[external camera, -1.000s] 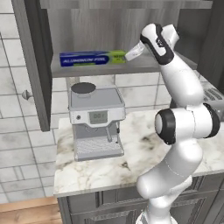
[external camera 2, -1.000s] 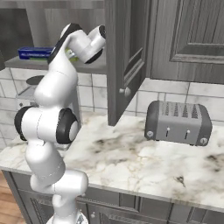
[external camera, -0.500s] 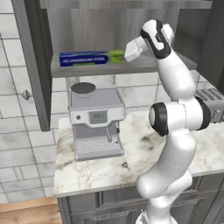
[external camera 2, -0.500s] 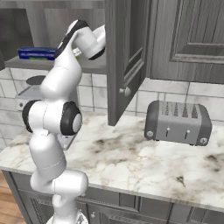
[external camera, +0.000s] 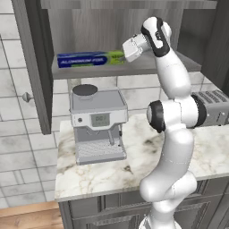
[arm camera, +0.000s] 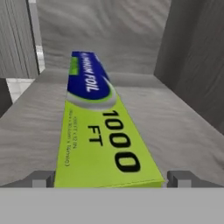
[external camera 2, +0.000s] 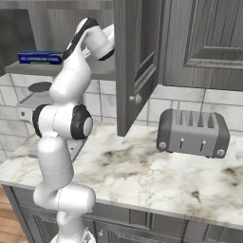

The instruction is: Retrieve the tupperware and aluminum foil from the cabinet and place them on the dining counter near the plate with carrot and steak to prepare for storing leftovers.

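Gripper open — fingers either side of foil green end, on cabinet shelf

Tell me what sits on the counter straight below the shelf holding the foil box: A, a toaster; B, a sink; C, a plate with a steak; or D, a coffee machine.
D: in the left base view a grey coffee machine stands on the marbled counter right beneath the cabinet shelf where the aluminum foil lies; the toaster stands off to the side.
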### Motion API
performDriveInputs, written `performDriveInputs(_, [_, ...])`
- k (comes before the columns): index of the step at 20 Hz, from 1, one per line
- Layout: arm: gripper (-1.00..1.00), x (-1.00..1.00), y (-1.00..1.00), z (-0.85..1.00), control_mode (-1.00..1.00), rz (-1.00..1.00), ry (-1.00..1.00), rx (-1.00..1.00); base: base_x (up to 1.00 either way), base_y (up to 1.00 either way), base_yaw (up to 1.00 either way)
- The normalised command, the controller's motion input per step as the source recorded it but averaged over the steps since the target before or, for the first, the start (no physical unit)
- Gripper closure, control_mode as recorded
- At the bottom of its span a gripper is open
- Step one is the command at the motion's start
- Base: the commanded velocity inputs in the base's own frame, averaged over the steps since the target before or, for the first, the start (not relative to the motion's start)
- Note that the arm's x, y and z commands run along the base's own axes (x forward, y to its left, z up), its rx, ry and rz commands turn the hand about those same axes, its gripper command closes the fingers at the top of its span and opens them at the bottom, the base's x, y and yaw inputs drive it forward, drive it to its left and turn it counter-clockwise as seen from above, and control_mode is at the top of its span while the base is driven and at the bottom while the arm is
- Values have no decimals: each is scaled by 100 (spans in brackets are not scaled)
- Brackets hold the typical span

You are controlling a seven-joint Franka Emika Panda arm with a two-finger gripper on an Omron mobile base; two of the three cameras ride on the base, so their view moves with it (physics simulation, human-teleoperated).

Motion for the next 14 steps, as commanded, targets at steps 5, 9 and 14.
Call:
performDriveInputs(5, [100, 0, 54, -23, -100, 9, -1, -7, 0, 0, 0])
performDriveInputs(9, [100, -23, 31, -24, -100, 1, -8, -2, 0, 0, 0])
performDriveInputs(14, [100, -59, 14, -25, -100, -1, -13, -1, 0, 0, 0])
